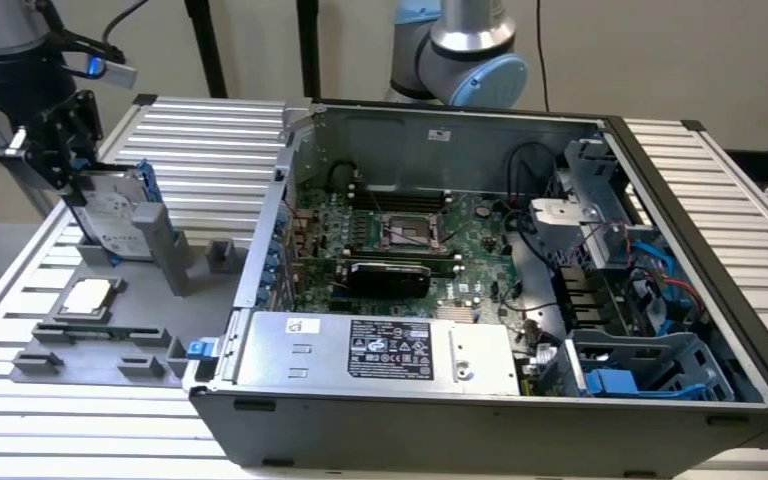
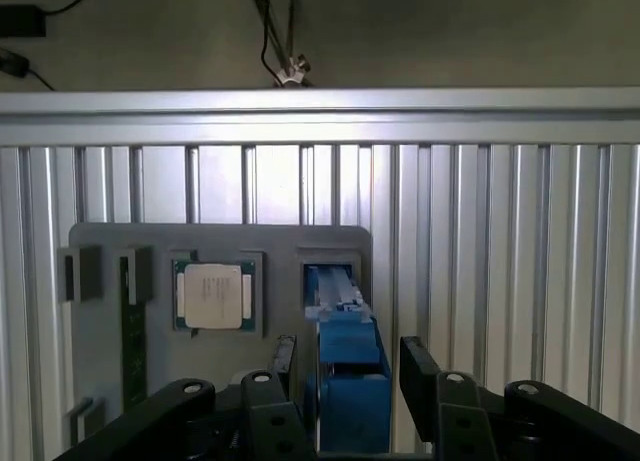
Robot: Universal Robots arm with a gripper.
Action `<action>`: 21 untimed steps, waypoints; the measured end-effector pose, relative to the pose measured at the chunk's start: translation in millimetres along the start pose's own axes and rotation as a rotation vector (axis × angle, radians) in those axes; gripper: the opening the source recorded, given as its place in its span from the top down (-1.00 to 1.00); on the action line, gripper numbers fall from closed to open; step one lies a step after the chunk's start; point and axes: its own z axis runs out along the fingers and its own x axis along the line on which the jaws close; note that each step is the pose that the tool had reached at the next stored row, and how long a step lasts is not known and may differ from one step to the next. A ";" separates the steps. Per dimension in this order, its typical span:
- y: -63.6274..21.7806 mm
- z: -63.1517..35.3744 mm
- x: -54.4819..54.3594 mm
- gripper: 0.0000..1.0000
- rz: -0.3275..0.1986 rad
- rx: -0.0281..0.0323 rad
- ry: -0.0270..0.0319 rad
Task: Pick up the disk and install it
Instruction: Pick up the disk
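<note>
Gripper: fingers spread, one on each side of the disk, with a thin dark gap showing at each; no grip evident. The disk stands on edge in a slot of the grey fixture. Processor chip lies flat in the neighbouring recess. The fixture rests on the slatted aluminium table. The open computer case stands beside it, to the exterior view's right.
</note>
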 end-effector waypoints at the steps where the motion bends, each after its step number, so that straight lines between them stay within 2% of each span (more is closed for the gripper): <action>1: 0.5 -0.1 0.0 -1.00 0.000 -0.0001 0.0000; 16: -0.8 0.2 0.0 -1.00 0.000 0.0018 -0.0009; 17: -0.9 0.2 0.0 1.00 0.000 0.0018 -0.0008; 21: -1.1 0.2 0.1 1.00 0.000 0.0018 -0.0008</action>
